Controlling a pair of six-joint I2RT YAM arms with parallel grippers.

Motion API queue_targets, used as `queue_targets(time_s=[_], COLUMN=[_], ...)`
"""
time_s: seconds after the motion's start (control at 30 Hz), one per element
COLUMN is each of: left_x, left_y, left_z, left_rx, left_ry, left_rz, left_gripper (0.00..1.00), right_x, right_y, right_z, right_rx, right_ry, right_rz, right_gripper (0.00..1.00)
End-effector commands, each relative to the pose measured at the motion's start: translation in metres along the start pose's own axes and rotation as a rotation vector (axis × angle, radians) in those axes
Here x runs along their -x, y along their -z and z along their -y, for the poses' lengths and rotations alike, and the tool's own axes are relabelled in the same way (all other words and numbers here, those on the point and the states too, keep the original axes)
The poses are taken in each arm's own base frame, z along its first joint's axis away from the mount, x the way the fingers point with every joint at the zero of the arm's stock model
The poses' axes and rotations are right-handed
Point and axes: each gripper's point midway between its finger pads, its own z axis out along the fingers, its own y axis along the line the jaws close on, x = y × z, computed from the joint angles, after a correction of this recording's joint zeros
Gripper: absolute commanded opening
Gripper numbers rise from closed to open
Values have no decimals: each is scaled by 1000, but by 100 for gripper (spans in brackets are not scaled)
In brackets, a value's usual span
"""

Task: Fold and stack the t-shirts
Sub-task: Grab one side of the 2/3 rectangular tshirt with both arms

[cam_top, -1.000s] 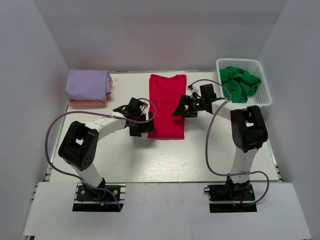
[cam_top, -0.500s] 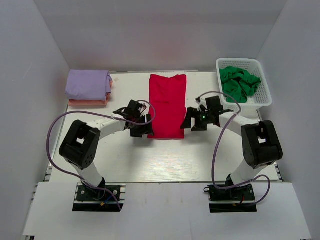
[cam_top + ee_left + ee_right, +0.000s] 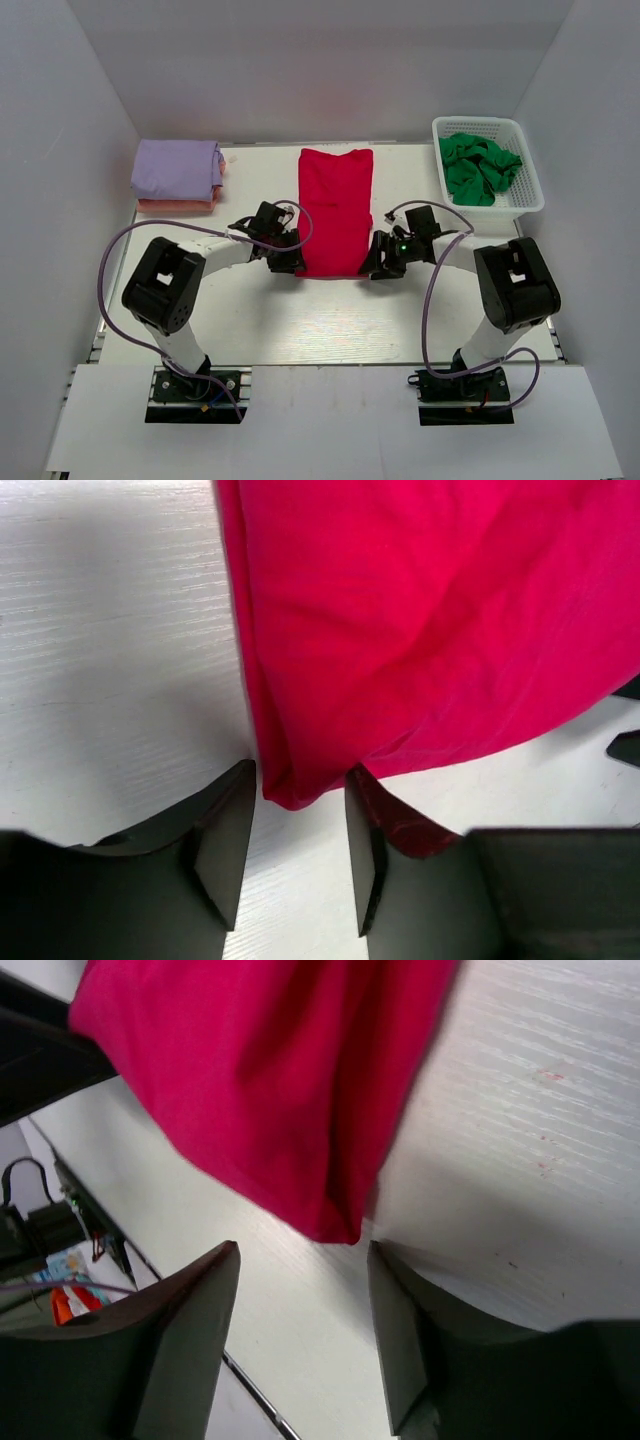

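— The right arm has slid down-frame: the left gripper (image 3: 297,810) and right gripper (image 3: 302,1270) now sit at the lower corners of the red t-shirt (image 3: 335,205), mid-picture.
— Clamped?
— No, each claw gapes, with a hem corner at its mouth. Likely the grab before folding.

This is probably a robotics lab test cell: a white table (image 3: 320,325) is boxed in by plain white panel walls (image 3: 50,200). The left arm (image 3: 165,290) and right arm (image 3: 510,280) are bolted at its near edge, and purple cables (image 3: 100,290) loop loose.
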Motion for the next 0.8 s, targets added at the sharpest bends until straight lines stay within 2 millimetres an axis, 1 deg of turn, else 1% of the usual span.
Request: queue_targets(time_s=[0.0,0.03,0.07,0.1,0.17,0.2,0.23,0.27,0.3,0.33,0.37,0.43,0.5,0.53,0.57,0.6,0.63,0.67,0.7,0.77], left_x=[-21,-19,-19,-21,-20,-21,-21,-21,-18,-17,-15,-12,-14,-11,-12,-9,-15,-16,-17,-27], left_y=[-7,-8,-8,-8,-8,-7,-7,-7,-5,-5,-3,1,4,11,13,17,21,29,34,44], left_z=[-10,-9,-9,-7,-3,-2,-2,-2,0,1,3,6,7,11,11,13,15,19,21,31], left_rx=[14,9,9,-3,-20,-29,-29,-29,-35,-39,-45,-48,-53,-62,-63,-71,-85,-100,-108,-148], left_ry=[5,3,3,3,1,1,1,1,-11,-13,-16,-17,-16,-21,-21,-25,-24,-26,-35,-40], left_rz=[-60,-52,-52,-59,-58,-63,-63,-63,-54,-47,-38,-33,-41,-27,-25,-12,-29,-30,-33,-71], left_gripper=[49,45,45,42,34,31,29,25,25,22,10,0,0,0,0,0,0,0,0,0], right_x=[-6,-4,-3,-1,1,2,2,5,6,8,10,11,11,10,9,4,5,-1,-2,-8], right_y=[-10,-12,-13,-15,-17,-19,-19,-19,-19,-19,-19,-18,-14,-11,-10,-3,1,4,12,18], right_z=[1,0,1,2,0,0,1,0,1,3,5,1,-6,-6,-8,-11,-12,-11,-19,-22], right_rx=[4,5,1,-3,0,0,-8,-9,-20,-32,-43,-32,-17,-19,-21,-27,-34,-43,-38,-39], right_ry=[-8,-2,-5,-6,-10,-6,-9,-5,0,4,5,15,40,47,63,80,93,105,129,148], right_rz=[-29,-27,-27,-24,-23,-15,-5,10,18,28,38,37,47,47,48,48,61,45,58,53], right_gripper=[58,56,53,49,37,28,8,0,0,0,0,0,0,0,0,0,0,0,0,0])
